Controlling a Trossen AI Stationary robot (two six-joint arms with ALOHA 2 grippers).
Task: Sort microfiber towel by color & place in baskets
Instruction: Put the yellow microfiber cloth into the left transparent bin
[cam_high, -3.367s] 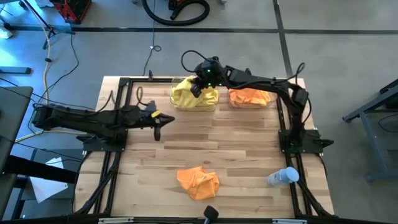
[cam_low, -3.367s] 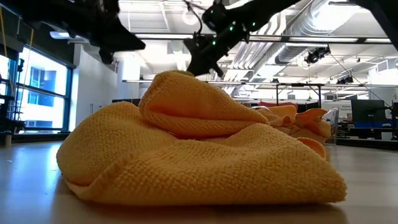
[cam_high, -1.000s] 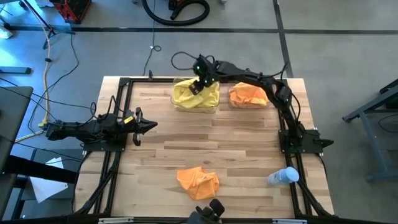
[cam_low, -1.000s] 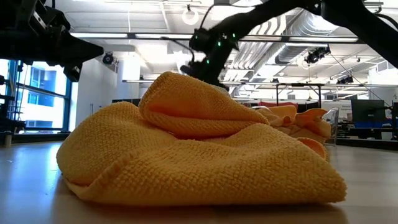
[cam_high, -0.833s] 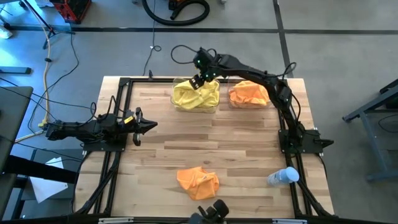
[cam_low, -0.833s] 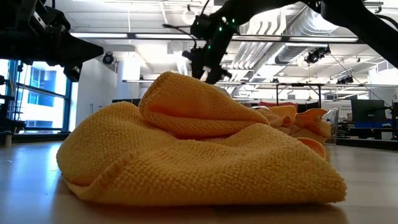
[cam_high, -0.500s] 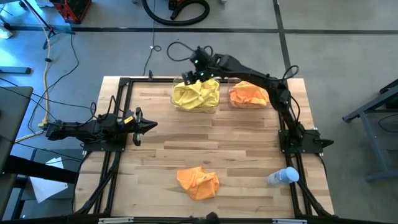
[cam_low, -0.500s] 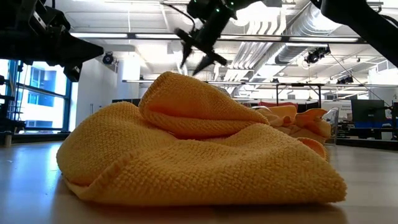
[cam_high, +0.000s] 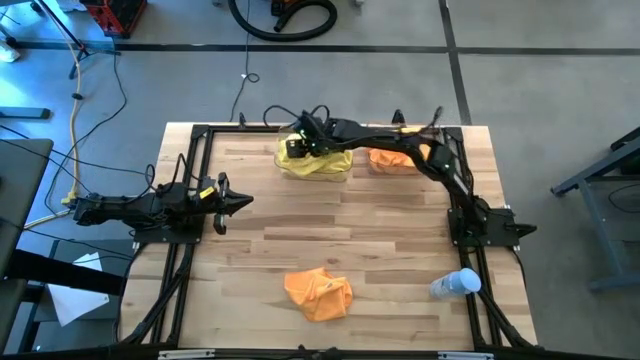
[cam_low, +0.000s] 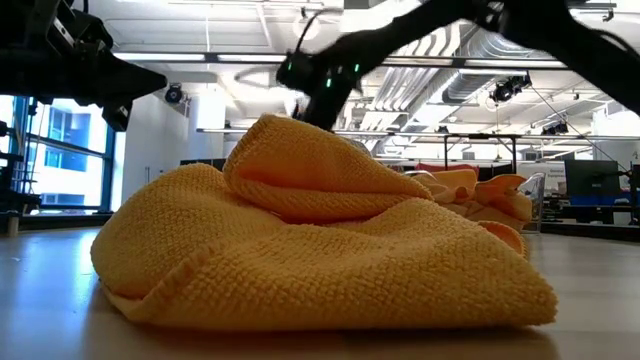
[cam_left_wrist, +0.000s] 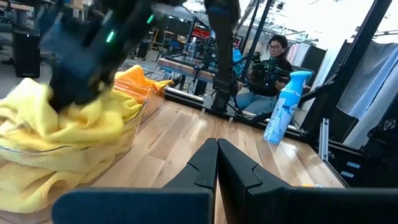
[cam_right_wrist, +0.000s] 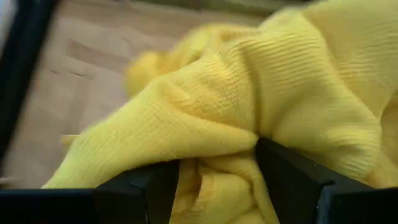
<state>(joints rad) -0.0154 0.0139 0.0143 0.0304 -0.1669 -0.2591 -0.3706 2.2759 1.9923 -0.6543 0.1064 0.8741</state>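
Note:
Yellow microfiber towels are heaped in the far-left clear basket. Orange ones fill the basket beside it on the right. Another orange towel lies crumpled on the table near the front edge and fills the low view. My right gripper is open and sunk into the yellow heap. At the table's left side my left gripper stays shut and level, holding nothing. My right gripper touches the top of the yellow towel heap with open fingers, coming slanting down from the table's right. A thick fold bulges between the two fingers and is not pinched. The towels rest in their basket.
A blue-and-white spray bottle stands near the front right corner. Black frame rails run along the table's left and right sides. Bare wood lies between the baskets and the loose orange towel. A person sits beyond the table.
My right gripper rose from the yellow basket toward the far edge, rolled about its own axis, then came down toward the table's left into the yellow heap. The towels stay in their baskets.

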